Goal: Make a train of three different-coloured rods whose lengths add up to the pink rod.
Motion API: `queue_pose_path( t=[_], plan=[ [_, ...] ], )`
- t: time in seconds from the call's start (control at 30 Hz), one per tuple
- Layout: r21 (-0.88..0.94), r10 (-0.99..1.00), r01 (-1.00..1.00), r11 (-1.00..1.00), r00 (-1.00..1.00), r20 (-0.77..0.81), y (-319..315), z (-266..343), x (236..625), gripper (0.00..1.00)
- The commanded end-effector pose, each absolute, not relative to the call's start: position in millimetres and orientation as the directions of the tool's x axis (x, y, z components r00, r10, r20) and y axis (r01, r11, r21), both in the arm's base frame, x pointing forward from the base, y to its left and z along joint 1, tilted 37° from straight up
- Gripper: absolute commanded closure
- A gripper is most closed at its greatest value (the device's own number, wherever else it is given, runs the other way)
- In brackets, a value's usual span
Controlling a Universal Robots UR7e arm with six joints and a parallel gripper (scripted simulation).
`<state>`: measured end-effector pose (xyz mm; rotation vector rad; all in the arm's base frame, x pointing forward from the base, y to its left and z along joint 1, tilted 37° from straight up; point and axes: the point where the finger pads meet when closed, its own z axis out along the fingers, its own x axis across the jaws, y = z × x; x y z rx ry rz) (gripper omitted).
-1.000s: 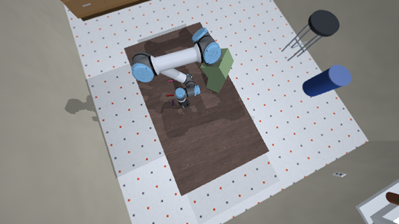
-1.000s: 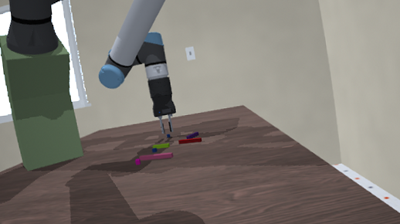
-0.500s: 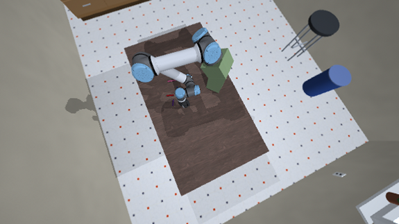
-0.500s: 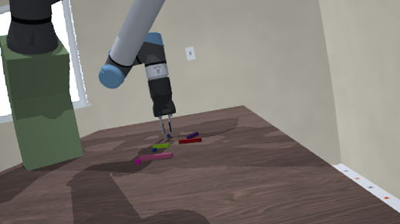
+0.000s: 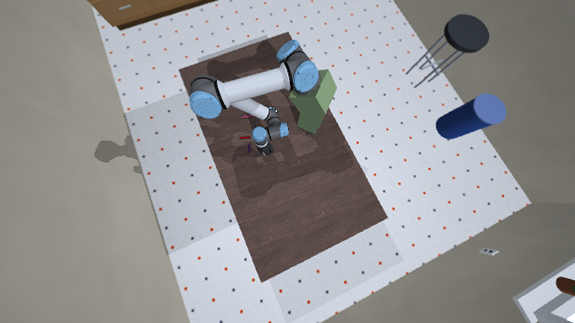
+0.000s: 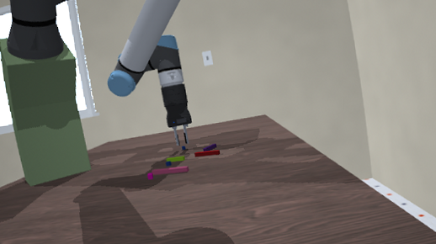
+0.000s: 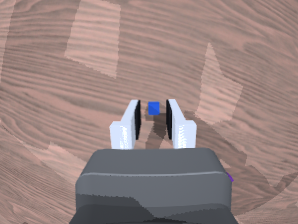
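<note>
My gripper [image 6: 181,141] [image 7: 153,111] [image 5: 264,153] points straight down, partly open, with nothing held. It hangs just above a small blue rod [image 6: 184,148] [image 7: 154,108] that lies on the table and shows between the fingertips in the wrist view. Nearer the camera lie the pink rod [image 6: 169,171] [image 5: 246,117] with a short magenta rod [image 6: 150,176] at its left end, a lime rod [image 6: 175,159] with a second small blue rod [image 6: 168,163] beside it, a red rod [image 6: 207,154] [image 5: 246,137] and a purple rod [image 6: 210,147] [image 5: 249,148].
The dark wooden table [image 6: 261,206] [image 5: 315,198] carries a tall green block [image 6: 45,120] [image 5: 315,100] on which the arm is mounted, at the back left. The table's right edge runs near the wall.
</note>
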<state>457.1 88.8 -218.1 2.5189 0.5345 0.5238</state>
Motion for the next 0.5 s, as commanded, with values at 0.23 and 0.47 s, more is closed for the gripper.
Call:
queue_pose_path(
  t=[0.23,0.47],
  plan=[
    [0.547,0.463,0.267,-0.793,0.848,0.258,88.3,-219.3,458.2,0.46],
    [0.547,0.463,0.267,-0.793,0.848,0.258,86.2,-223.6,460.6,0.46]
  ],
)
